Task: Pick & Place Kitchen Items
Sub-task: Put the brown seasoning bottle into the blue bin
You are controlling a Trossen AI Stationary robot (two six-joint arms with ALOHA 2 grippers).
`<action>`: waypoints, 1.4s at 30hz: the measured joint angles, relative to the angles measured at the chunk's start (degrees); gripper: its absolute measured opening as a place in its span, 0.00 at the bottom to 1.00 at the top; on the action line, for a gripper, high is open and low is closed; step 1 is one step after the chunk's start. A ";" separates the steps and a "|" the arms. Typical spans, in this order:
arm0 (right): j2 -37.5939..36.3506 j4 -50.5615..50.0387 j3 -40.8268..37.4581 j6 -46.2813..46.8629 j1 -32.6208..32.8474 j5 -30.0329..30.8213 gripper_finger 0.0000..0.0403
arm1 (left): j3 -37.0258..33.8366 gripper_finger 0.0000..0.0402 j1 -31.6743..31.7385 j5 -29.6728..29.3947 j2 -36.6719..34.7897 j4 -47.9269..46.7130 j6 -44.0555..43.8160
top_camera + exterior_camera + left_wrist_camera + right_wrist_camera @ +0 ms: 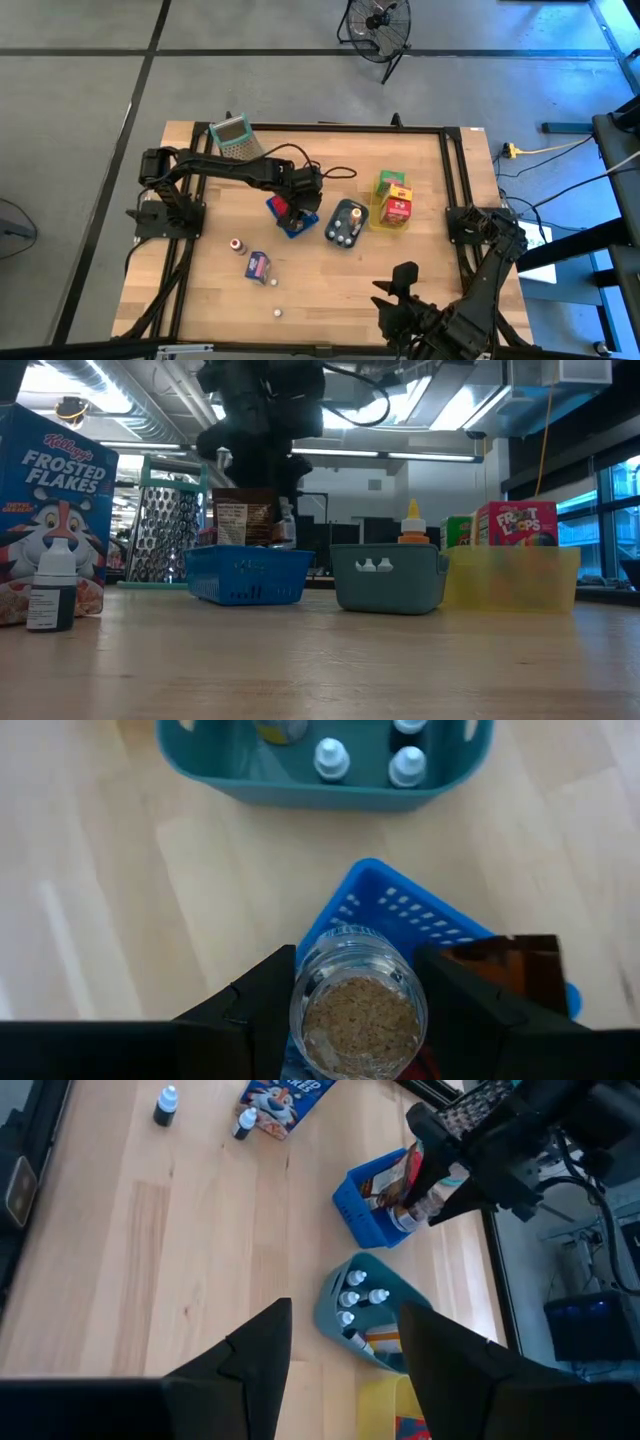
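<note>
Left gripper [355, 1010] jaws clenched on a clear spice jar [357, 1015], poised over the blue basket [400, 915] mid-tabletop, apparently for placing. Right gripper [340, 1350] waits near edge, jaws released.

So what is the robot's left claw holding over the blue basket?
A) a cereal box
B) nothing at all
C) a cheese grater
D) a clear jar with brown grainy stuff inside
D: in the left wrist view, the left gripper is clamped on a clear jar of brown grains, right above the blue basket.
</note>
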 joint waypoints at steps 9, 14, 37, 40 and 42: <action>0.00 0.02 0.00 0.27 0.22 0.30 0.46 | -0.42 0.45 -2.14 0.63 0.00 0.62 -0.93; 0.00 0.29 0.00 0.95 0.20 0.32 0.46 | -0.42 0.45 -1.99 0.60 0.00 0.88 -0.93; 0.00 0.47 0.00 0.93 0.20 0.49 0.46 | -0.53 0.48 -1.82 0.46 6.07 3.30 0.99; 0.00 0.45 0.00 0.91 0.20 0.47 0.46 | -0.53 0.52 -1.82 0.32 6.38 2.85 1.22; 0.00 0.45 0.00 0.88 0.20 0.47 0.46 | -0.53 0.54 -1.82 0.34 6.32 3.22 1.24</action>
